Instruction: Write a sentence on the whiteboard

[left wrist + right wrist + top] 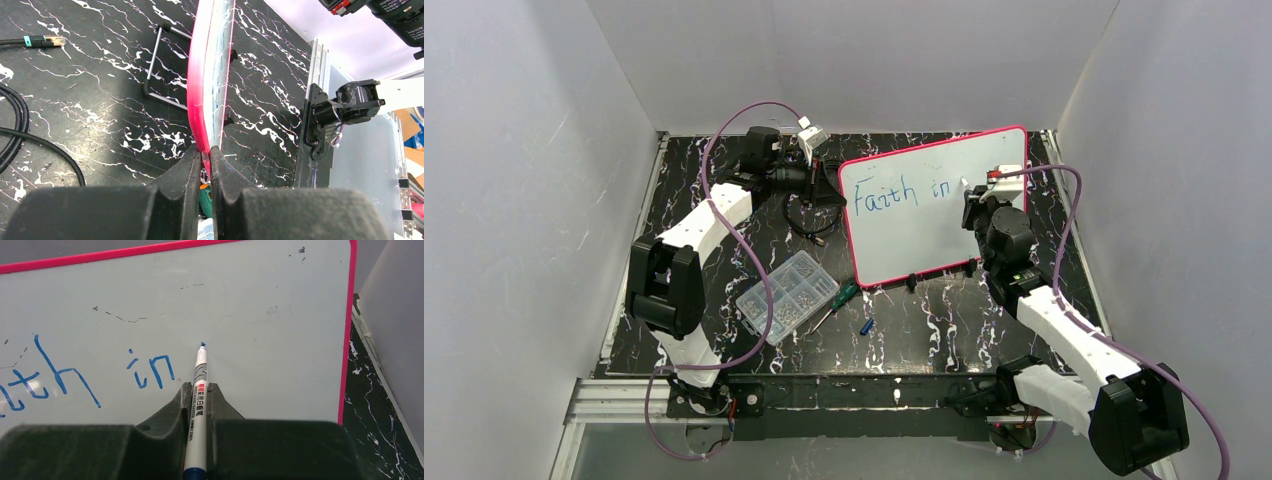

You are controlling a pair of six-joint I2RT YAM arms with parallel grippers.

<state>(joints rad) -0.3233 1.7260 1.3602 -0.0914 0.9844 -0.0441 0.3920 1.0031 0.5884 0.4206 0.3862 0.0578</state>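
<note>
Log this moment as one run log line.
left end effector: shut on whiteboard edge, board standing | right end effector: shut on marker, tip by board right of "in" | sentence: "Faith in" written

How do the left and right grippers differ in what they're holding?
The left gripper is shut on the whiteboard frame, viewing it edge-on; the right gripper is shut on a blue marker, facing the white surface. The left grips the board itself; the right only points the marker tip beside "in" of the sentence. Both have black fingers.

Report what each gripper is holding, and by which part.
The left gripper clamps the whiteboard by its pink frame edge. The right gripper holds a blue marker by its barrel.
</note>
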